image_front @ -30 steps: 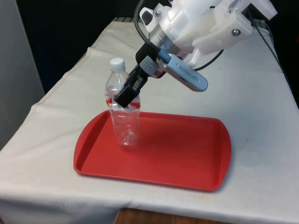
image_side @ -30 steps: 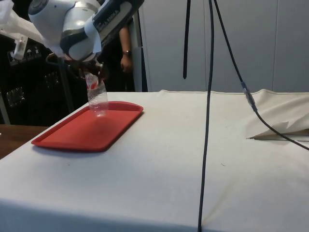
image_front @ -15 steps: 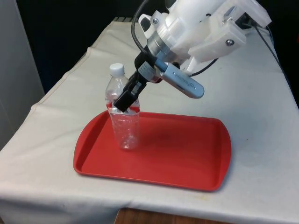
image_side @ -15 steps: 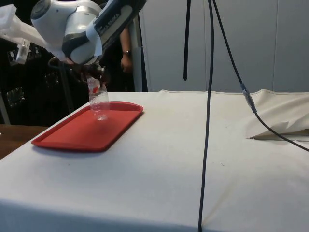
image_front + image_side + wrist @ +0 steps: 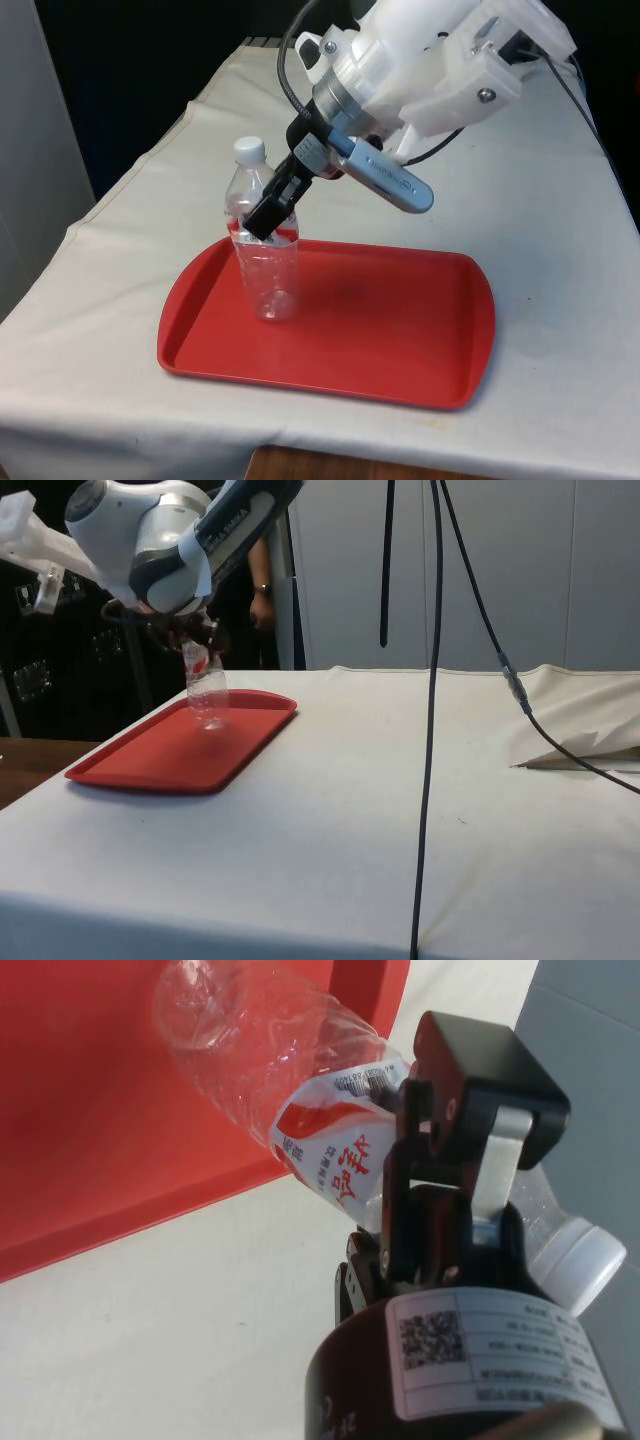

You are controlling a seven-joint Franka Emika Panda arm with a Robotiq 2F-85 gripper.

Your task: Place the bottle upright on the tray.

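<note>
A clear plastic bottle (image 5: pixel 268 275) with a white cap and a red-and-white label stands nearly upright on the red tray (image 5: pixel 400 340), in the half of it towards the front view's left. My gripper (image 5: pixel 263 214) is shut on the bottle at label height, reaching down at a slant from the front view's right. In the side view the bottle (image 5: pixel 208 695) stands at the far end of the tray (image 5: pixel 150 760), under the gripper (image 5: pixel 196 656). The wrist view shows a black finger (image 5: pixel 440 1190) pressed against the bottle's label (image 5: pixel 335 1155), with the tray (image 5: pixel 80 1110) beneath.
The tray lies near the table's front edge in the front view. Its right half holds nothing. In the side view black cables (image 5: pixel 432 680) hang over the table's middle, a fold of cloth (image 5: pixel 580 742) lies at the right, and a person (image 5: pixel 258 590) stands behind.
The gripper and the bottle have come down a little towards the tray floor over the last second. The last half second shows almost no movement.
</note>
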